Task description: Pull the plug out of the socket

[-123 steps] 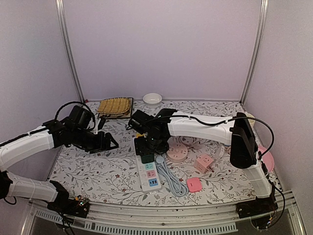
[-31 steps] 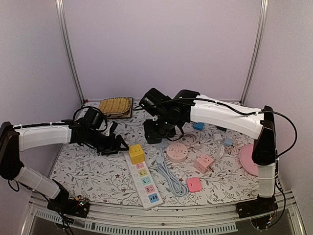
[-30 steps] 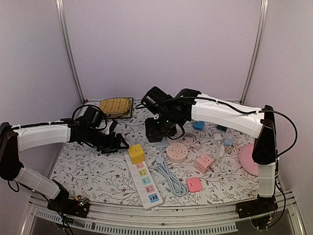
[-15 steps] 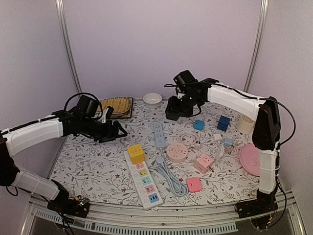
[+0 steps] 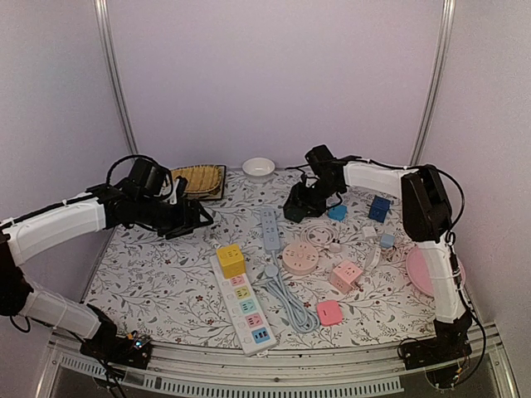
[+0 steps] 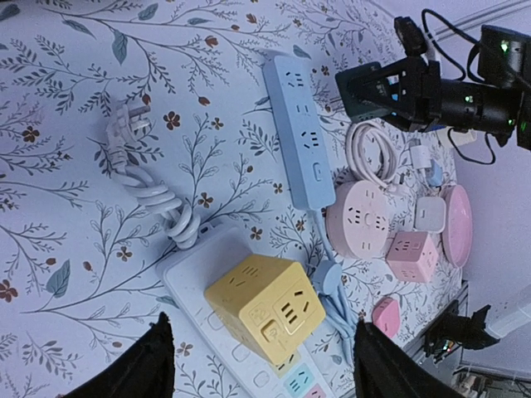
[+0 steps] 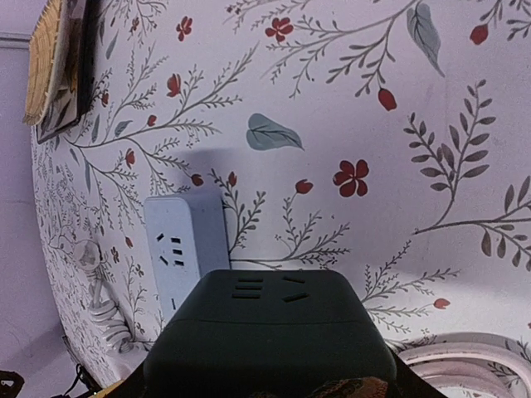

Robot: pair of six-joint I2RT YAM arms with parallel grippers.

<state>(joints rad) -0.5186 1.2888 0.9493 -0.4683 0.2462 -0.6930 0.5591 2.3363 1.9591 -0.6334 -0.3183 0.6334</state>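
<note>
The plug, a dark green cube adapter [image 5: 297, 207] [image 7: 270, 332], is off the socket strip, and my right gripper [image 5: 305, 201] [image 7: 270, 385] is shut on it low over the cloth at the back centre. In the left wrist view that plug [image 6: 373, 87] shows at the top right. The socket, a white power strip [image 5: 249, 305] [image 6: 203, 278], lies at the front centre with a yellow cube adapter [image 5: 231, 259] [image 6: 265, 308] still plugged into its far end. My left gripper [image 5: 197, 220] [image 6: 264, 332] hangs open above the strip's far end, holding nothing.
A blue power strip [image 5: 270, 228] [image 7: 184, 249] lies between the grippers. A round pink socket [image 5: 300, 258], a pink cube [image 5: 346, 276], a pink flat adapter [image 5: 329, 313] and blue cubes [image 5: 379, 207] sit to the right. A woven mat [image 5: 197, 180] and white bowl [image 5: 259, 167] are at the back.
The right arm carried the dark green plug up and back away from the strip, then lowered it at the back centre. The left gripper drew back from the strip's end, still open.
</note>
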